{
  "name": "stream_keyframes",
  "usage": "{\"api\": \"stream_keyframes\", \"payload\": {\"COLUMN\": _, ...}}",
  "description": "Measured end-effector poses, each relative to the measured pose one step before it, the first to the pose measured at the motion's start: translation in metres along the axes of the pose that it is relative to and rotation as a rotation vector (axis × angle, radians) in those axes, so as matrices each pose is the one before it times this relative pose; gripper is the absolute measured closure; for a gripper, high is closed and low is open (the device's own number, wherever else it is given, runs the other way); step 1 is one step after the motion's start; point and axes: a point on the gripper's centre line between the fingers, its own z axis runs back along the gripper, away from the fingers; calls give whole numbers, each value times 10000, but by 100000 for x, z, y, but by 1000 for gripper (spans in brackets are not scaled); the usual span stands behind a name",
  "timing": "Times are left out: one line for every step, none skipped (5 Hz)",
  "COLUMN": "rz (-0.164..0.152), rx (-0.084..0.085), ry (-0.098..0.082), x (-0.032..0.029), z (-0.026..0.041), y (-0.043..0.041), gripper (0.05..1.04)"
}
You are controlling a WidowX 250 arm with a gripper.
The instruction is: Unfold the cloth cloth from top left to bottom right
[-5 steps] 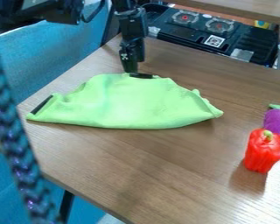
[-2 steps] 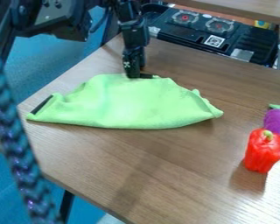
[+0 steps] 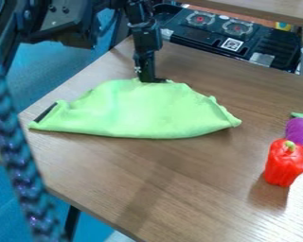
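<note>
The green cloth (image 3: 141,111) lies folded on the wooden table, with a long, gently curved edge toward the camera and its narrow ends at left and right. A dark strip marks its left corner and another its top edge. At that top edge, over the dark strip, the black gripper (image 3: 149,80) hangs down and touches the cloth. How firmly the cloth is held there cannot be made out.
A red toy pepper (image 3: 285,163) stands at the right, beside a purple toy vegetable (image 3: 300,132). Behind the table (image 3: 198,189) is a black toy stove (image 3: 223,35). A braided cord (image 3: 18,165) hangs in the left foreground.
The gripper has come down onto the cloth's top edge. Its two fingers looked apart before and now look together. The cloth's near edge has stayed where it was.
</note>
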Motion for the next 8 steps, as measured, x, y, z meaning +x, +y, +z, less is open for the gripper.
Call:
{"api": "stream_keyframes", "payload": {"rz": 104, "rx": -70, "ry": -244, "x": 381, "z": 221, "y": 277, "gripper": 1019}}
{"api": "stream_keyframes", "payload": {"rz": 60, "rx": -45, "ry": -491, "x": 622, "z": 17, "y": -57, "gripper": 1032}}
{"api": "stream_keyframes", "payload": {"rz": 220, "rx": 106, "ry": -669, "x": 165, "z": 1969, "y": -648, "gripper": 1032}}
{"api": "stream_keyframes", "payload": {"rz": 65, "rx": 412, "ry": -543, "x": 618, "z": 3494, "y": -953, "gripper": 1032}}
{"api": "stream_keyframes", "payload": {"rz": 14, "rx": -111, "ry": -93, "x": 1, "z": 389, "y": -1345, "gripper": 1032}}
{"api": "stream_keyframes", "payload": {"rz": -108, "rx": -215, "ry": 347, "x": -266, "z": -237, "y": -2298, "gripper": 1032}}
{"api": "stream_keyframes", "payload": {"rz": -307, "rx": -396, "ry": 614, "x": 54, "z": -1690, "y": -3072, "gripper": 1032}}
{"api": "stream_keyframes", "payload": {"rz": -230, "rx": -248, "ry": 333, "x": -104, "z": -1057, "y": -2545, "gripper": 1032}}
